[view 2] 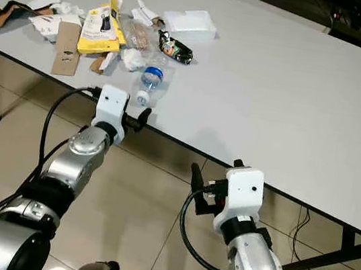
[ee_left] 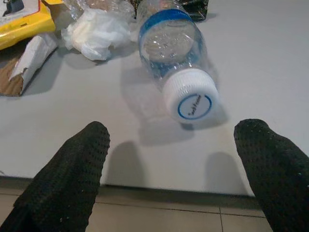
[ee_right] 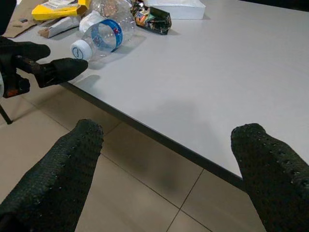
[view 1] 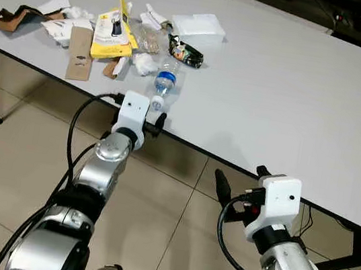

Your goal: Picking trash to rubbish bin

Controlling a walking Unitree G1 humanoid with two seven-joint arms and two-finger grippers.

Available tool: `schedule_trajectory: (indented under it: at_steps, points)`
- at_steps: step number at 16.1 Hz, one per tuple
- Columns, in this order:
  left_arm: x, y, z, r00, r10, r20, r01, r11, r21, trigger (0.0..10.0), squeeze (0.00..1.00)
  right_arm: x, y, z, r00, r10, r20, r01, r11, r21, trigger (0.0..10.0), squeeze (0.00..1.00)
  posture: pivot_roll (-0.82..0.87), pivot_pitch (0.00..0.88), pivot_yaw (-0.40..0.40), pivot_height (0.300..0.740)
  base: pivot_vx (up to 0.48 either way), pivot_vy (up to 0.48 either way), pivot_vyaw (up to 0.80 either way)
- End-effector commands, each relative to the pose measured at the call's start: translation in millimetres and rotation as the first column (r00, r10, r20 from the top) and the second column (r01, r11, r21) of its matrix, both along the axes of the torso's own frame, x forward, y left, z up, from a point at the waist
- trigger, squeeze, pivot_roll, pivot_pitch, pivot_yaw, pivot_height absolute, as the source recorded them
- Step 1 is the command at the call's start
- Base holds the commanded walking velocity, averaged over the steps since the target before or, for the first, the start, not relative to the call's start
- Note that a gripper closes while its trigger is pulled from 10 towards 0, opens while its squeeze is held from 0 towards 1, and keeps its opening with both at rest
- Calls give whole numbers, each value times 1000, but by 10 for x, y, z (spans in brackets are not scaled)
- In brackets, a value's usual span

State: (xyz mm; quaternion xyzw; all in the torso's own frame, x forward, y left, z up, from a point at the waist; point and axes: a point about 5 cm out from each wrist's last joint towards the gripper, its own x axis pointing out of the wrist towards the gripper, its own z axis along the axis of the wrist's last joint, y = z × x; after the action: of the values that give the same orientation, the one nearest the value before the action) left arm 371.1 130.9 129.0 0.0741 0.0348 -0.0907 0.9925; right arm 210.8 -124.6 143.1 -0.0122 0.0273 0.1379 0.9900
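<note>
An empty-looking, likely light and slippery plastic bottle (ee_left: 174, 72) lay cap-first near the table (view 1: 294, 104) edge, just ahead of the left gripper (ee_left: 174, 179), fingers spread wide, best gripped across its ribbed body

Nothing really readable here: the water bottle's white cap (ee_left: 189, 94) has a blue ring with tiny print inside, too blurry to make out.
</note>
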Motion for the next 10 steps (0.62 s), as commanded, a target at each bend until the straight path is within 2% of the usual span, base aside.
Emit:
schedule_trajectory:
  at_steps: [1, 10]
  points:
    - [24, -17, 44, 1000, -4, 20, 4, 1000, 1, 10000, 0, -37, -15, -5, 1000, -3, -16, 3, 1000, 5, 10000, 0, 122, 187, -54, 740, 0, 0, 0]
    - [82, -129, 45, 999, -35, 15, 35, 999, -2, 10000, 0, -139, 41, 31, 999, 3, -32, -1, 999, 37, 10000, 0, 79, 236, -52, 740, 0, 0, 0]
